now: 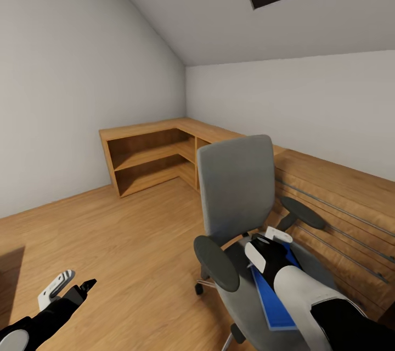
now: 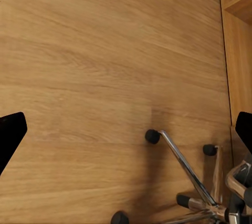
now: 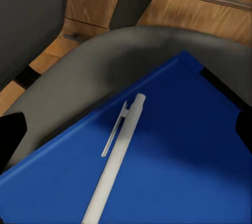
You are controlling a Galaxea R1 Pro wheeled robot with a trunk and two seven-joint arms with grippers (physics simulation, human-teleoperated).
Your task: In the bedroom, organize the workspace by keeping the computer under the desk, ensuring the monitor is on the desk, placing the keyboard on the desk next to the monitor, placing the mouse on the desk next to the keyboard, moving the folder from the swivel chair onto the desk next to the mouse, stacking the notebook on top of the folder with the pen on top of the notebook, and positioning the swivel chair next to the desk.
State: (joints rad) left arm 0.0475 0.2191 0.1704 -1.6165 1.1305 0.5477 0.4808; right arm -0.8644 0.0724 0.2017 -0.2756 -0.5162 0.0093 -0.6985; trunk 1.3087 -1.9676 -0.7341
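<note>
My view takes in a wood floor (image 1: pixel 120 236) carrying the swivel chair (image 1: pixel 241 197) — on its grey seat lies the blue folder (image 3: pixel 173 150), a white pen (image 3: pixel 116 156) resting directly on top.

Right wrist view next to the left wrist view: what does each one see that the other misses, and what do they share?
Right wrist view: a white pen lying on the blue folder, which rests on the swivel chair's grey seat. Left wrist view: bare wood floor and the chair's chrome base with black castors. Both: parts of that same chair, light wooden furniture at the edge, and dark fingertips set wide apart at the sides of the picture.
</note>
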